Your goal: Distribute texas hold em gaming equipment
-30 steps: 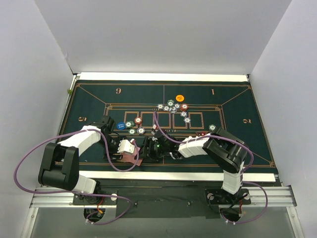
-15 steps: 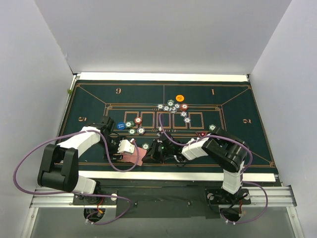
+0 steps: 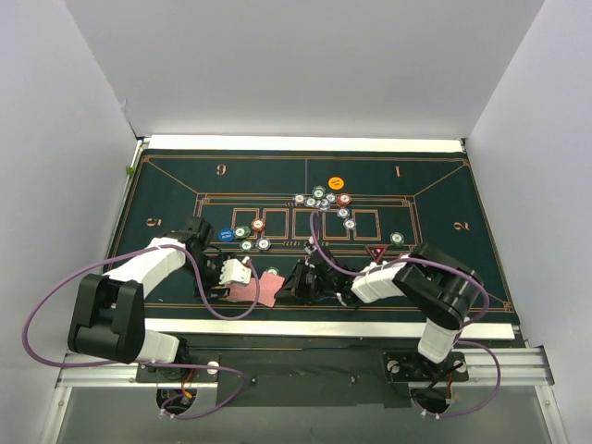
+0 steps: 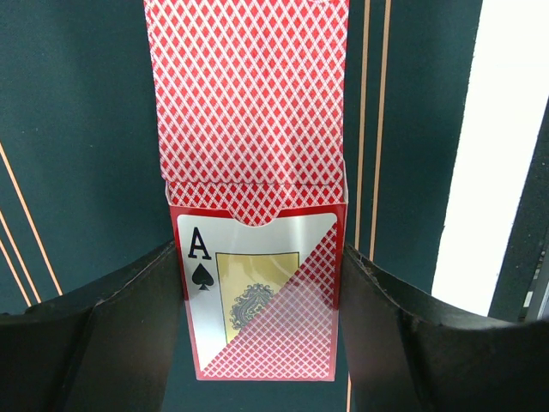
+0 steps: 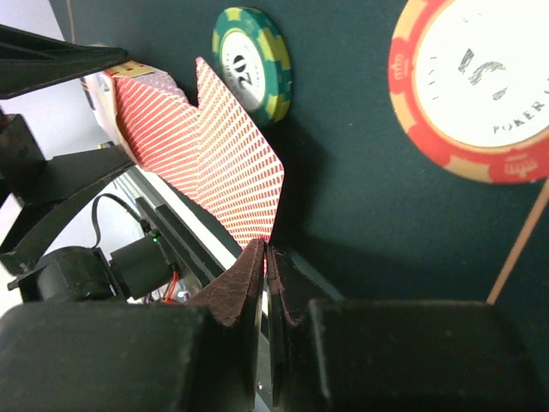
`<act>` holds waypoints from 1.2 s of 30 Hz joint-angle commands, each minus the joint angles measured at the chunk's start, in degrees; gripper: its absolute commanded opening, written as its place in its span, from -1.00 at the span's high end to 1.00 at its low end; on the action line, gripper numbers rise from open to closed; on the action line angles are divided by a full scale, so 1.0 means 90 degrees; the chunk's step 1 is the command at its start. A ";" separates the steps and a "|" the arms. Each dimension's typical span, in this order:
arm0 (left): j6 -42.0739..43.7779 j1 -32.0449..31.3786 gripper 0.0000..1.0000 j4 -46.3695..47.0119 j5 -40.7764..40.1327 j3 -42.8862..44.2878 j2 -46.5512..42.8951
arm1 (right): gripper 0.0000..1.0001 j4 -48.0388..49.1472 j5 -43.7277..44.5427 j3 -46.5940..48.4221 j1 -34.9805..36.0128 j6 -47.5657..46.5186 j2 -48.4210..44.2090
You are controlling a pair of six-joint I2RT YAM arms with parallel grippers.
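Card (image 5: 232,172) in right gripper (image 5: 264,262); box (image 4: 257,283) in left gripper (image 4: 259,336)

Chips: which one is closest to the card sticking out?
The lone green chip, right at the far edge of that card; all others lie farther away.
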 commanded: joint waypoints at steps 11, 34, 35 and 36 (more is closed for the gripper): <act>0.0027 0.0089 0.93 0.0049 0.0426 0.0054 -0.0069 | 1.00 0.0163 -0.0363 0.0267 -0.0132 -0.0246 -0.0969; 0.0222 0.0226 0.95 0.0137 0.0445 0.0073 0.0117 | 1.00 -0.3078 -0.0754 0.3641 -0.1557 -0.2100 -0.0092; 0.0232 0.0235 0.96 0.0146 0.0436 0.0073 0.0127 | 1.00 -0.3331 -0.0764 0.3898 -0.1558 -0.2149 0.0325; 0.0213 0.0235 0.96 0.0146 0.0435 0.0073 0.0136 | 1.00 -0.3498 -0.0783 0.4481 -0.1558 -0.2285 0.0522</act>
